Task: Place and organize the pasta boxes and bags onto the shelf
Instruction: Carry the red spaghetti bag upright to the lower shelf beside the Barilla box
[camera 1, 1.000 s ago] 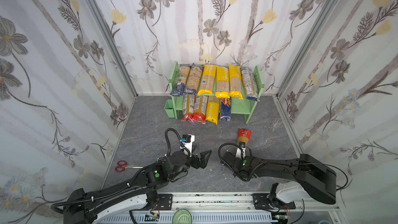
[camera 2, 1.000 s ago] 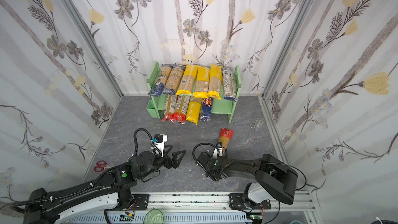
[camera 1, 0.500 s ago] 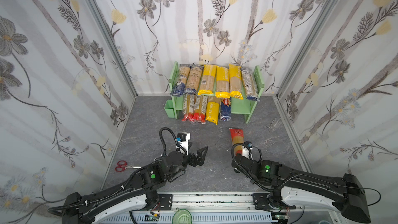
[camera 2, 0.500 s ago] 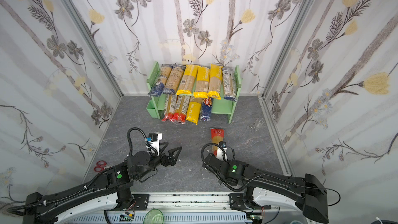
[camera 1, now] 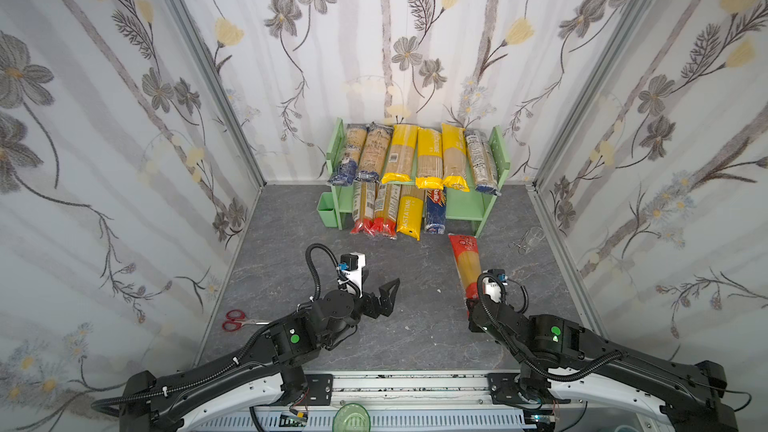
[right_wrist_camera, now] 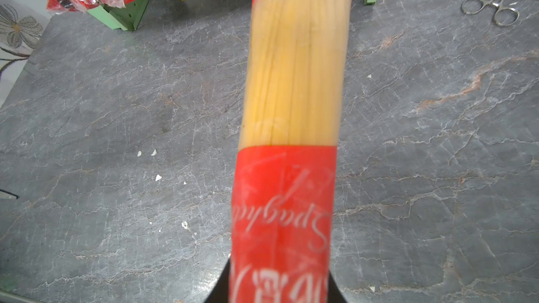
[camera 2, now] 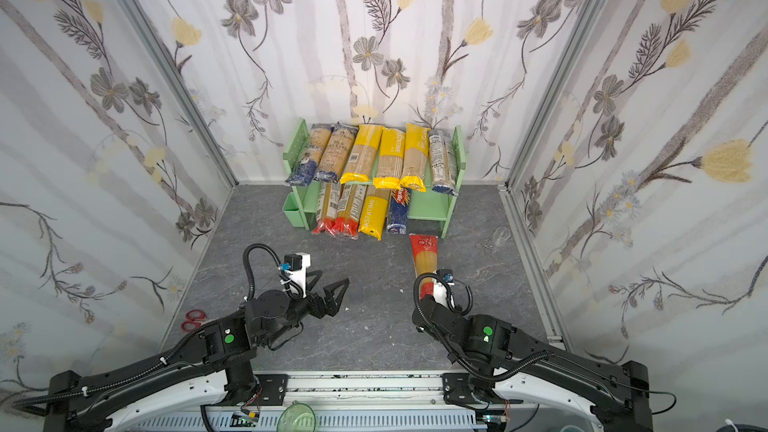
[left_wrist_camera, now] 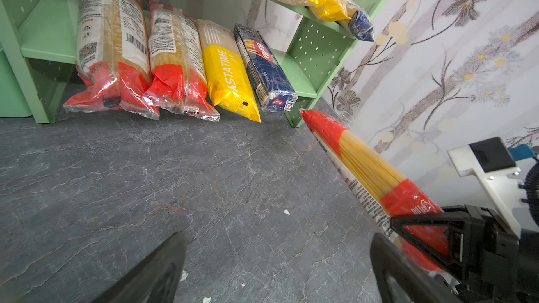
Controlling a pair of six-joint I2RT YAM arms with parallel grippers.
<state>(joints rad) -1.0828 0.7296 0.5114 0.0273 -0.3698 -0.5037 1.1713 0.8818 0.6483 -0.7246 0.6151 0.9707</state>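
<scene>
Long clear spaghetti bag (camera 1: pixel 467 261) with glossy red ends, gripped
The right gripper (right_wrist_camera: pixel 280 287) clamps one red end; the left gripper (camera 2: pixel 332 279) spreads black triangular jaws, empty, over the veined grey tabletop (camera 1: pixel 291 222).

My left arm (camera 1: pixel 232 367) and right arm (camera 1: pixel 648 371): matte black links, white shells (camera 1: pixel 216 405) near the base, one green dot sticker (camera 1: pixel 294 339) each; ribbed black cable (camera 1: pixel 310 265) loops at wrist, white camera bracket (camera 1: pixel 355 260) with blue plug (camera 1: pixel 344 268), black triangular open-frame fingers (camera 1: pixel 395 283)
</scene>
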